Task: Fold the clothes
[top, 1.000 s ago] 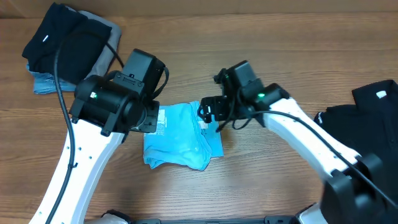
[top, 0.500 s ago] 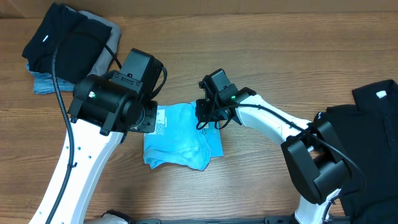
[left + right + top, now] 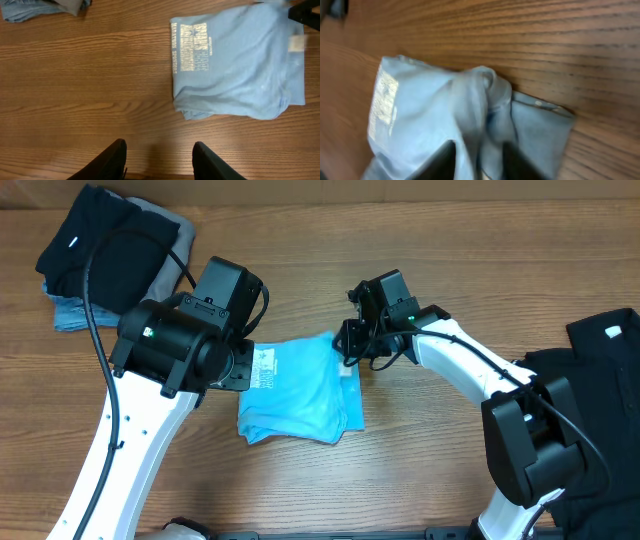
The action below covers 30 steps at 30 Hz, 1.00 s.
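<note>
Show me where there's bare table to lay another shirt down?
Widest: the far strip of table between the black stack and the black garment at right. Smaller: the near edge, between blue shirt and right arm. Crowded: the middle, with the left arm also at the shirt.

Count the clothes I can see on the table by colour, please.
Light blue: 2, folded T-shirt, stack-bottom garment
Black: 2, stack-top garment, right-edge garment
Grey: 1, mid-stack garment
Total: 5 showing; more may be hidden.

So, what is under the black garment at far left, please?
Beneath the black garment, a grey garment and a blue garment peek out; the rest is hidden.
</note>
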Each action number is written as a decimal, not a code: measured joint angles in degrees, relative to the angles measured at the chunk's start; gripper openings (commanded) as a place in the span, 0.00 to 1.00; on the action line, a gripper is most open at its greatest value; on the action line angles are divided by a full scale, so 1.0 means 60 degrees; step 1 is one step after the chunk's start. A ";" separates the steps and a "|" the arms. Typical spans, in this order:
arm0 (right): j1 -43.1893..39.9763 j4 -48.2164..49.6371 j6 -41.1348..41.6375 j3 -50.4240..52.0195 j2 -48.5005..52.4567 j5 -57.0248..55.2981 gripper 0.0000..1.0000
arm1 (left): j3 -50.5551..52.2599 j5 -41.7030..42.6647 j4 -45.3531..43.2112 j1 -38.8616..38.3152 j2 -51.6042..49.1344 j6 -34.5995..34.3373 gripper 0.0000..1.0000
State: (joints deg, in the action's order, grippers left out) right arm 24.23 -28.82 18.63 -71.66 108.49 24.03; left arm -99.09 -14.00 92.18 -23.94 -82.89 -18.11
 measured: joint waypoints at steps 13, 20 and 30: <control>-0.0066 -0.4532 -0.0295 0.0025 -0.0302 0.0280 0.48 | 0.0000 0.0000 0.0066 0.0000 0.0000 -0.0036 0.64; 0.0809 -0.3472 0.0259 0.0962 -0.0361 0.0426 0.49 | 0.0000 0.0000 -0.0036 0.0000 0.0000 -0.0036 0.65; 0.1446 -0.3483 0.0809 0.1151 -0.0364 0.0656 0.04 | 0.0000 0.0000 -0.0066 0.0000 0.0000 -0.0036 0.66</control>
State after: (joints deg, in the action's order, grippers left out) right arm 32.91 -49.71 23.49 -64.75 106.30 27.97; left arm -99.09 -14.00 91.79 -23.94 -82.89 -18.33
